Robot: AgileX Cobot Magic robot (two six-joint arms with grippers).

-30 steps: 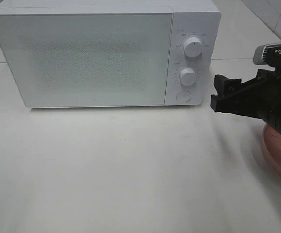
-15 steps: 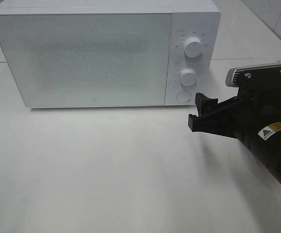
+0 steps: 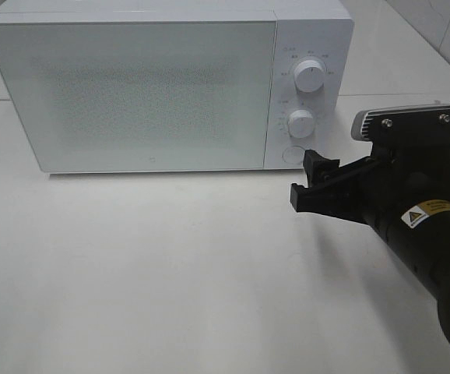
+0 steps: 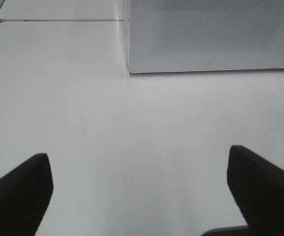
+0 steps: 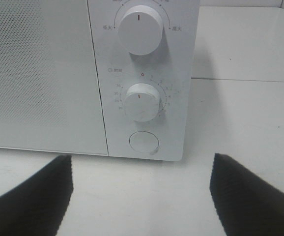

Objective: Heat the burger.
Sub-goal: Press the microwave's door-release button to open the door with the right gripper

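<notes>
Hovering over the table (image 4: 107, 98) at left, the left gripper (image 4: 138, 155) holds its jaws wide and empty. The microwave (image 3: 147, 93) stands at the far side, door shut. At right, the right gripper (image 3: 304, 178), jaws apart and empty, faces the round button (image 3: 292, 154). The burger shows in no view.

0 over lower dial (image 5: 142, 102), arm's warning sticker (image 3: 421, 214)
</notes>
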